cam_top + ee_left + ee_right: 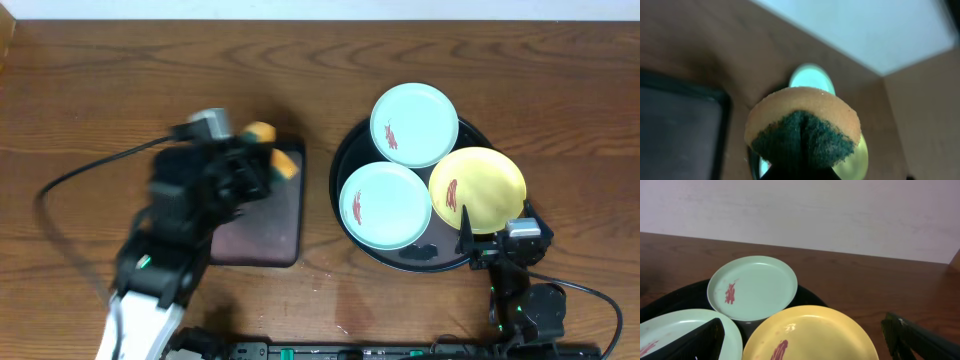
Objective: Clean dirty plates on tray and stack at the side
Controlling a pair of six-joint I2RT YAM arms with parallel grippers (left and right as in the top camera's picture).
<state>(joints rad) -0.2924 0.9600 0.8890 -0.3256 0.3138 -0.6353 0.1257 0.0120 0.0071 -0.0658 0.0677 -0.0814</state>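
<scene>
Overhead view tells most of it. The left gripper (268, 150) is clamped on a sponge (284, 165), orange with a dark green scrub face, and it hovers over the far end of the small black rectangular tray (265, 235). All three plates sit off to its right on the big round black tray (338, 170). Closest to the sponge is the near-left pale blue plate (385, 205), so I'd guess that one gets scrubbed first with a plain sideways reach. The far blue plate (415, 124) looks like it rides over the tray's far rim, and the yellow plate (477, 190) is on the right side. They're all round, so there's no long axis to line up with. Each has a reddish-brown smear left of the middle, and none is clean yet. The right gripper (493, 236) is spread wide at the tray's near-right rim, just beside the yellow plate, holding nothing. Nothing is stacked at the side so far.
</scene>
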